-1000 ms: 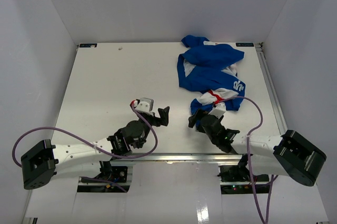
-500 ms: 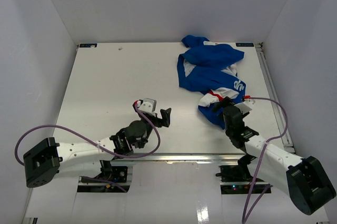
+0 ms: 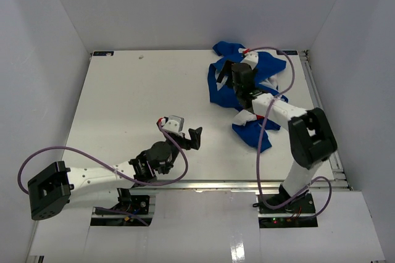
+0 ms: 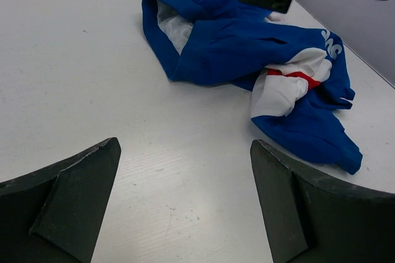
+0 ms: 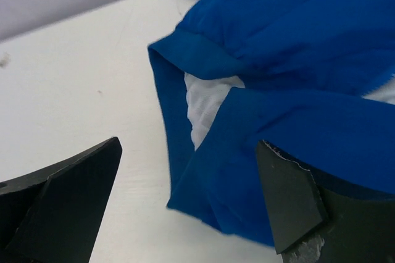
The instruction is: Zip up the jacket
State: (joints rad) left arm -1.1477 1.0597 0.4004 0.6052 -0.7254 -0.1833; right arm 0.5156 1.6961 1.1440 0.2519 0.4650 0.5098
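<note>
White tabletop (image 3: 123, 102), pale walls (image 3: 185, 10) on three sides. At about 1 o'clock the jacket (image 3: 221, 93) is lying crumpled, blue side up, with a red-and-white panel (image 4: 284, 87) showing; I am seeing no zipper track or pull. Over the heap's 9 o'clock edge the right gripper (image 3: 225, 73) is hanging, jaws spread wide and holding nothing. Its wrist view is framing a folded blue hem (image 5: 203, 53) and white lining (image 5: 207, 102). Whether it is touching cloth, I cannot tell. Near 6 o'clock the left gripper (image 3: 185, 130) is sitting well apart from the jacket, also wide and empty.

I am judging this as the untangling step, zipping not begun. Next move is calling for a pinch on that hem, then spreading the front flat to expose both zipper halves.
</note>
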